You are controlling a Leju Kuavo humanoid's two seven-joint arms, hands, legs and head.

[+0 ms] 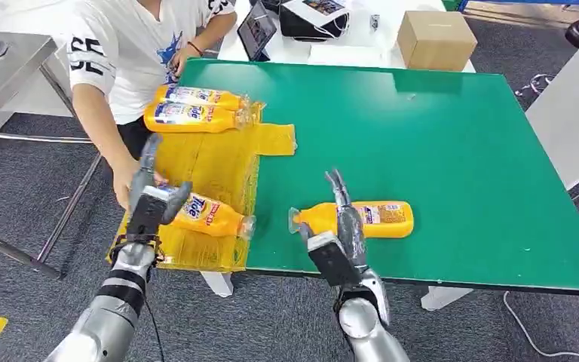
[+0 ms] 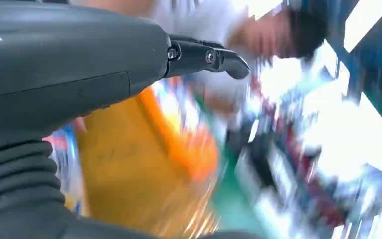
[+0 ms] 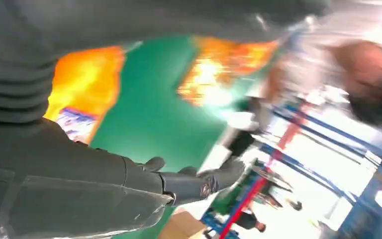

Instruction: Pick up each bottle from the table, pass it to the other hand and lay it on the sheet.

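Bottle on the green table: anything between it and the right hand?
Nothing visible. The right hand is well above the bottle, open; it isn't gripping it yet.

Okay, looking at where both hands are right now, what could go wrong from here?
1. The left hand is well above the bottle on the sheet, close to the person's hand; they might collide.
2. That bottle lies near the front of the yellow sheet, by the table edge; a nudge could roll it off.
3. The right hand is over the bottle on the table; a loose grasp could let it roll.
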